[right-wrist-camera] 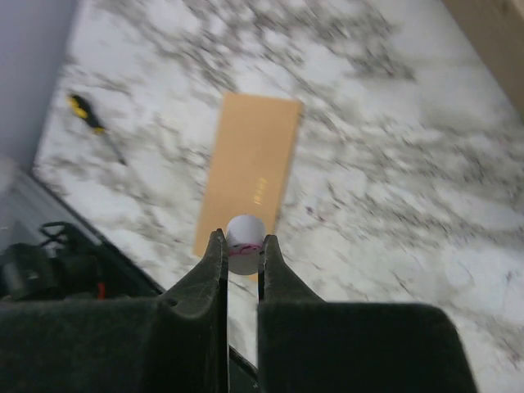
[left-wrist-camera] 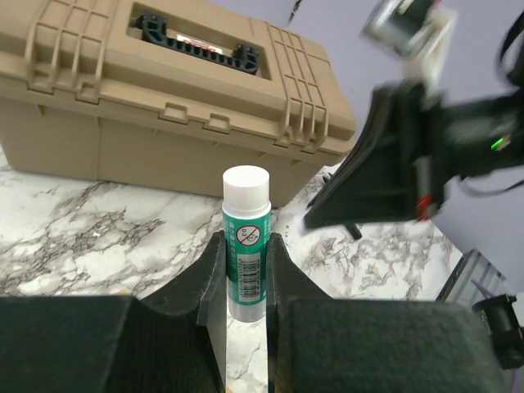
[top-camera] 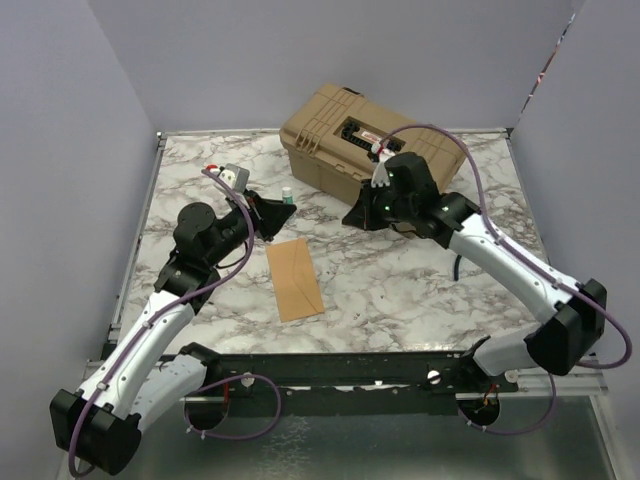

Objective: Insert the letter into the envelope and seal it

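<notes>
The orange-brown envelope (top-camera: 294, 278) lies flat on the marble table in front of the arms, with no raised flap showing; it also shows in the right wrist view (right-wrist-camera: 250, 168). The letter is not in view. My left gripper (top-camera: 285, 203) (left-wrist-camera: 246, 241) is shut on an upright green glue stick (left-wrist-camera: 246, 246) with a white top, held left of and behind the envelope. My right gripper (top-camera: 352, 215) (right-wrist-camera: 244, 237) is shut on a small white cylinder (right-wrist-camera: 245, 237) with a pink ring, held above the table near the envelope's end.
A tan hard case (top-camera: 350, 135) (left-wrist-camera: 164, 82) stands at the back of the table behind both grippers. The right arm's head (left-wrist-camera: 409, 164) is close to the right of the glue stick. A small yellow and black tool (right-wrist-camera: 86, 115) lies near the table's edge.
</notes>
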